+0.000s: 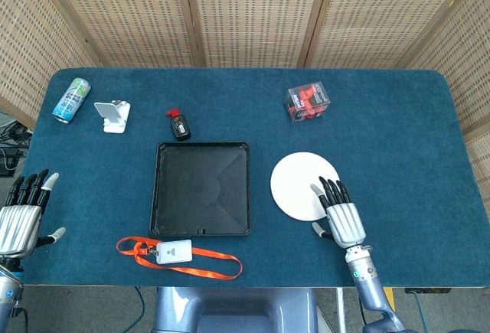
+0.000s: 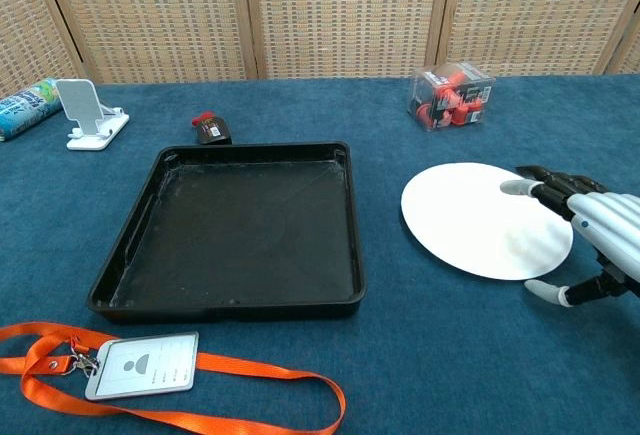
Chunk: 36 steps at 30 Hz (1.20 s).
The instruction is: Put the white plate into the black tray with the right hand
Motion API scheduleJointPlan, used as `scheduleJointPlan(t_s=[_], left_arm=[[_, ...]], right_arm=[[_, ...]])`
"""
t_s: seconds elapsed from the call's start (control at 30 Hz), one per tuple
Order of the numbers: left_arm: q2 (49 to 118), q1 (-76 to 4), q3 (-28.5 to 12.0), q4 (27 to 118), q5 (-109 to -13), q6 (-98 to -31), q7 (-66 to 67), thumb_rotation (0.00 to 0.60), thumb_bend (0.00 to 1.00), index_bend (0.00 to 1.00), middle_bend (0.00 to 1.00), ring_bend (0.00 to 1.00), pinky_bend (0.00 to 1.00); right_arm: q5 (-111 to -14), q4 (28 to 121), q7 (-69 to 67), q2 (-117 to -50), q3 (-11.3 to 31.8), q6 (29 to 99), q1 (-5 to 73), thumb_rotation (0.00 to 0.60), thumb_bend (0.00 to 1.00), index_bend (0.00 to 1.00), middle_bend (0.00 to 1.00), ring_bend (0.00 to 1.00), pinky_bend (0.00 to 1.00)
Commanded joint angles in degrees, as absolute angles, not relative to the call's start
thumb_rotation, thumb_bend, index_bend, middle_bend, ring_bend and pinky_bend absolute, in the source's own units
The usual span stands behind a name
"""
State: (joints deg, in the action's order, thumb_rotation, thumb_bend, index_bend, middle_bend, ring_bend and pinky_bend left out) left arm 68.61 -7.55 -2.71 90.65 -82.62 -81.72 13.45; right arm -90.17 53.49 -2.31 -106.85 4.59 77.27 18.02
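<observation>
The round white plate (image 1: 300, 183) (image 2: 478, 217) lies flat on the blue table, right of the empty black tray (image 1: 202, 188) (image 2: 240, 229). My right hand (image 1: 339, 218) (image 2: 585, 236) is open, fingers stretched forward over the plate's near right edge, thumb out to the side; whether it touches the plate I cannot tell. It holds nothing. My left hand (image 1: 21, 218) hovers open at the table's near left corner, far from both, seen only in the head view.
An orange lanyard with a badge (image 1: 174, 253) (image 2: 140, 363) lies in front of the tray. Behind the tray sit a small black and red object (image 1: 179, 125), a white phone stand (image 1: 113, 114) and a can (image 1: 71, 99). A clear box of red parts (image 1: 308, 101) stands behind the plate.
</observation>
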Motion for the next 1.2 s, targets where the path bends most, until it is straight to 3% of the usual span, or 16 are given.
scheduleJointPlan(t_s=[0.03,0.57,0.87,1.07,1.2], left_arm=[[68.7,-7.6,-2.8,90.4,-82.3,-81.5,13.3,0.6,0.0,0.0,0.0,0.0,0.0],[69.3,-8.1,-2.8,89.6,-81.7,-80.6,13.2,0.6,0.0,0.0,0.0,0.0,0.0],[69.6,-8.4,-2.9,89.0,-81.0,-79.9,13.1,0.6,0.0,0.0,0.0,0.0,0.0],[69.8,-8.5,-2.9,88.8,-80.8,-79.7,13.0,0.6,0.0,0.0,0.0,0.0,0.0],[69.8,-8.5,-2.8,88.9,-81.0,-79.9,12.9,0.6,0.0,0.0,0.0,0.0,0.0]], right_arm=[[-89.5,51.2,-3.7,-108.2,4.5,76.2,18.5,0.6,0.46,0.15,0.0,0.0,0.0],[-88.5,44.1,-7.5,-112.1,4.8,75.5,20.2,0.6,0.57,0.18,0.0,0.0,0.0],[-87.6,40.3,-9.1,-114.2,5.5,73.4,22.2,0.6,0.59,0.26,0.0,0.0,0.0],[-87.4,37.5,-10.7,-115.6,6.0,74.0,23.1,0.6,0.58,0.37,0.0,0.0,0.0],[-87.7,35.6,-12.0,-116.7,6.3,76.3,23.3,0.6,0.53,0.52,0.08,0.0,0.04]])
